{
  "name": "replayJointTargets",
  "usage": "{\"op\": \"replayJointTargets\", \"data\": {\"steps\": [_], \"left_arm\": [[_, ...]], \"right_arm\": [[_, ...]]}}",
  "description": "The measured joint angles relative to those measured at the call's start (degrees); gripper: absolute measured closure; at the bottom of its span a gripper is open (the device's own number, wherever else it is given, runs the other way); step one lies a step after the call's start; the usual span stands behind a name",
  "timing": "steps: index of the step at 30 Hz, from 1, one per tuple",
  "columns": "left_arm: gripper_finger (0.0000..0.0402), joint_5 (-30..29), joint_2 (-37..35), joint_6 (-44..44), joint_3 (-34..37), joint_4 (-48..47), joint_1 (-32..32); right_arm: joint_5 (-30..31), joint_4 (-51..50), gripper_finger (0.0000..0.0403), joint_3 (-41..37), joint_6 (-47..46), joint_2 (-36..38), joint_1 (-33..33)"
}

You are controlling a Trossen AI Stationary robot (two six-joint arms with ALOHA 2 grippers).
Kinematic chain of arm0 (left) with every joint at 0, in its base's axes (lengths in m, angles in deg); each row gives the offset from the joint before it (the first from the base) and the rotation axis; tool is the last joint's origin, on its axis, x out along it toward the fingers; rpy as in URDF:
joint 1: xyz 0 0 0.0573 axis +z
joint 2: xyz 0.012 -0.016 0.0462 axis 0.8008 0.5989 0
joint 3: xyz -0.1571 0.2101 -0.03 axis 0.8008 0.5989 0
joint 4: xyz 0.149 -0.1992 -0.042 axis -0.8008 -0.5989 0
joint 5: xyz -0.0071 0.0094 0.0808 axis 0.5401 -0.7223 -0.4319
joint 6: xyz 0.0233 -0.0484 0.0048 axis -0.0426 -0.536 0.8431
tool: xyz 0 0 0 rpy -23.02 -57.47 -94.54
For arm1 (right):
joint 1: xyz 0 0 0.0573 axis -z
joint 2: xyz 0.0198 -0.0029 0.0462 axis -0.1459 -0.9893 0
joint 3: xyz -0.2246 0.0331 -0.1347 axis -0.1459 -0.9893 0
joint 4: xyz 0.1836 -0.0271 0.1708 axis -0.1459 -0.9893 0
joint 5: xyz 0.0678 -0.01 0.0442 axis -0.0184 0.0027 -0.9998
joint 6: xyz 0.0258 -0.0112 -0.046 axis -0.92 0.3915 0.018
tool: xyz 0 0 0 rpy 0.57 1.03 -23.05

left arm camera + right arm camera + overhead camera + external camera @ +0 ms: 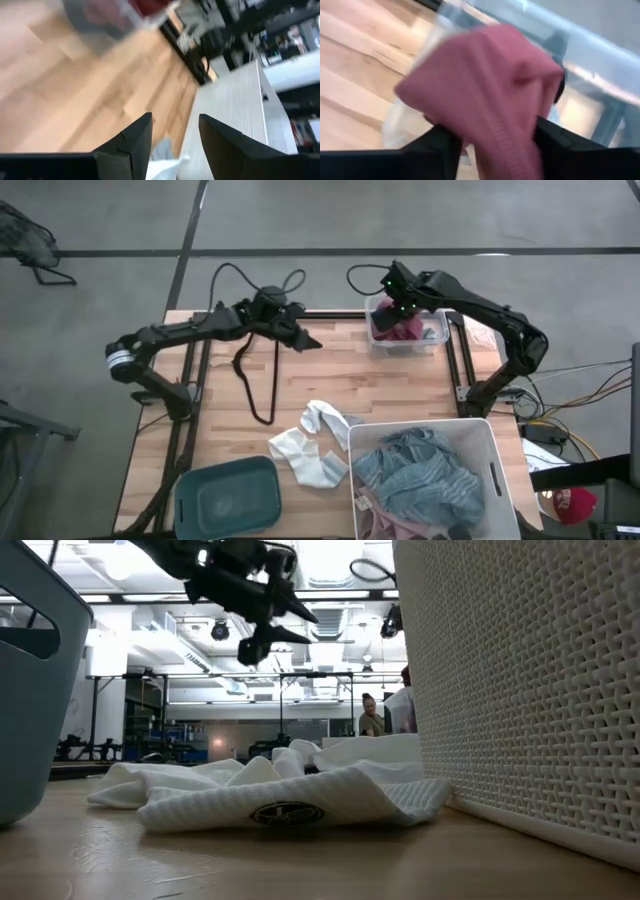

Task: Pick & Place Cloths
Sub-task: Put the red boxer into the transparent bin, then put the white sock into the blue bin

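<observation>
My right gripper [403, 313] hangs over the small clear bin [441, 332] at the table's far right and is opening to let go of a pink cloth [490, 85], which fills the right wrist view. More maroon cloth [398, 330] lies in that bin. My left gripper [312, 343] is open and empty above the middle of the table, left of the clear bin; the low view shows it high in the air [290, 620]. White socks [310, 445] lie flat on the table near the middle. A blue-striped cloth [420, 475] fills the white basket [492, 442]. My right gripper [490, 132] is releasing the pink cloth from between its two fingers [440, 142]. A bunched fold [485, 120] sits between them and the rest bulges out past the tips. The cloth is above the clear bin; whether it touches the bin's contents I cannot tell.
A teal bin [228, 495] stands at the near left corner, and the tall white basket [520, 680] at the near right. A black cable [255, 380] loops down over the table from the left arm. Bare wood lies between the socks and the clear bin.
</observation>
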State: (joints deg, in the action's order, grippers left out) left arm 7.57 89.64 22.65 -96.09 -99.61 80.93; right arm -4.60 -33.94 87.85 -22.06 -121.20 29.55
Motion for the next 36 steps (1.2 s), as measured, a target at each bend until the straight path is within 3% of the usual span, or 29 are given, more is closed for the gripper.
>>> {"op": "replayJointTargets", "data": {"steps": [5,11,16,22,25,32,36], "left_arm": [[0.0234,2.2,2.8,5.1,-0.1,-0.6,-3.2],[0.0234,4.8,6.6,22.3,-0.1,-9.0,-7.1],[0.0234,5.0,11.5,24.6,-0.1,-10.3,-9.5],[0.0234,5.0,16.7,24.9,-0.1,-10.7,-12.2],[0.0234,4.2,18.9,26.5,-0.1,-10.2,-12.9],[0.0234,-6.2,23.9,29.6,-0.1,-9.4,-12.9],[0.0235,-5.9,25.7,29.6,-0.1,-9.1,-13.0]], "right_arm": [[-0.1,0.1,0.0164,4.8,3.7,0.4,-1.1],[0.1,3.4,0.0119,11.7,3.6,0.5,-2.1],[-0.2,8.4,0.0096,15.1,3.4,0.5,-3.5],[-7.4,13.9,0.0077,17.6,3.4,0.5,-5.8],[-7.5,15.7,0.0072,18.2,2.5,0.5,-7.2],[-7.5,19.9,0.0072,19.2,-0.5,0.5,-10.1],[-7.5,21.3,0.0084,19.3,-0.6,0.5,-11.1]]}}
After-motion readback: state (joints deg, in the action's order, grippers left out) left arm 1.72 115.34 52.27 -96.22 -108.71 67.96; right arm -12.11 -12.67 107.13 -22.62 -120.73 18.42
